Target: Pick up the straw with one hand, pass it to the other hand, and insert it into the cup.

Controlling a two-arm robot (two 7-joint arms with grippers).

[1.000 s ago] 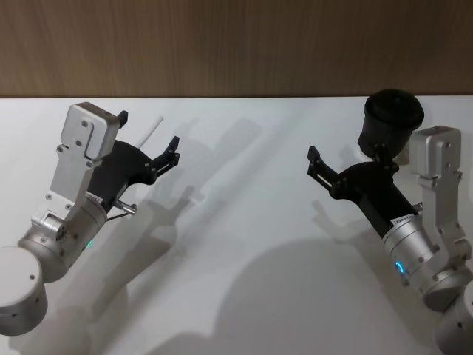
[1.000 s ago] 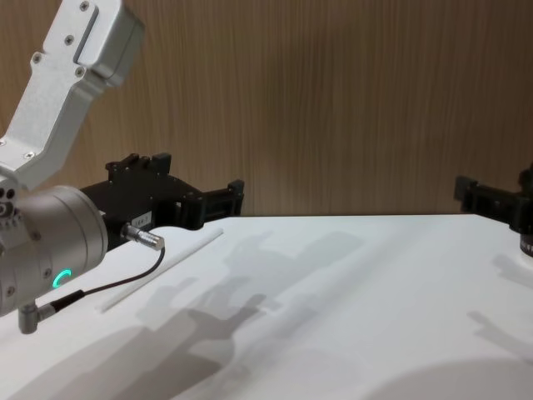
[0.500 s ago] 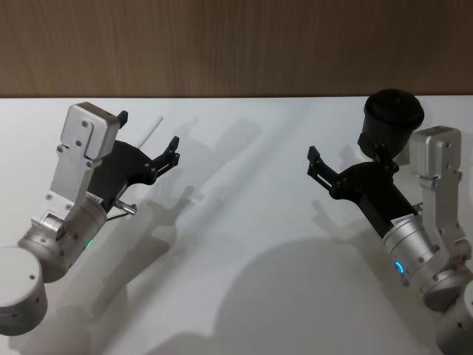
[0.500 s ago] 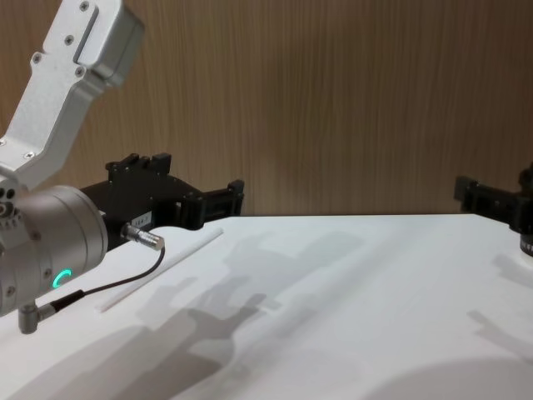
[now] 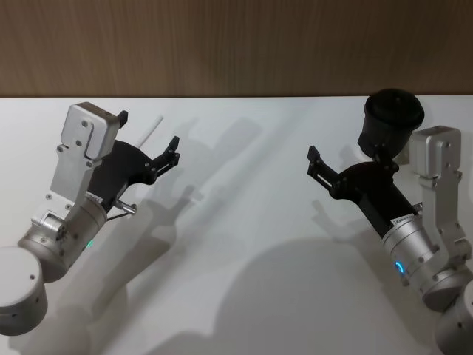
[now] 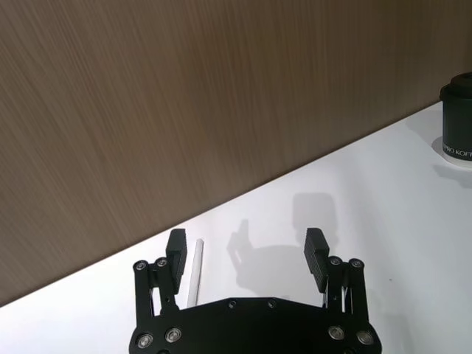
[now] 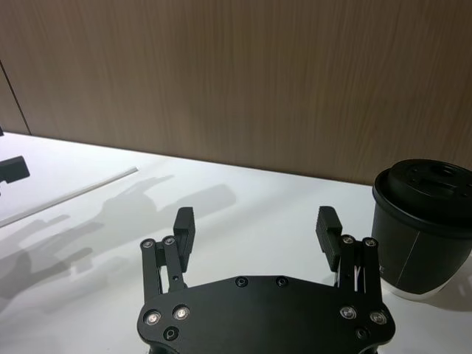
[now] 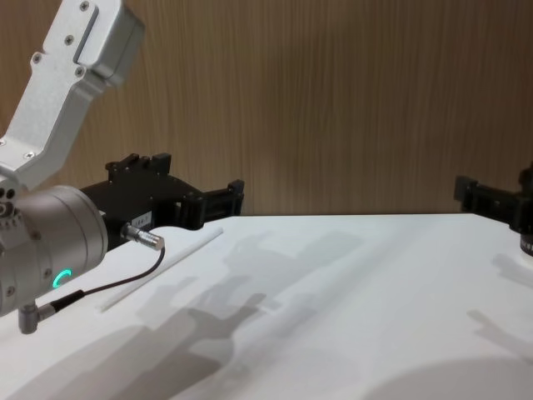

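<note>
Jaws spread wide, the left pincer (image 6: 245,247) is hovering over the straw (image 5: 154,126) lying flat on the surface (image 5: 244,222) in the head view's upper left, and should be descending squarely astride it before closing, while the open right pincer (image 7: 256,221) is sitting beside the cup (image 5: 392,115).

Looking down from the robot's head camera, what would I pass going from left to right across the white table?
Left pincer → right pincer → black cup. The white straw overlaps the left pincer, so it is left out of the order.
</note>
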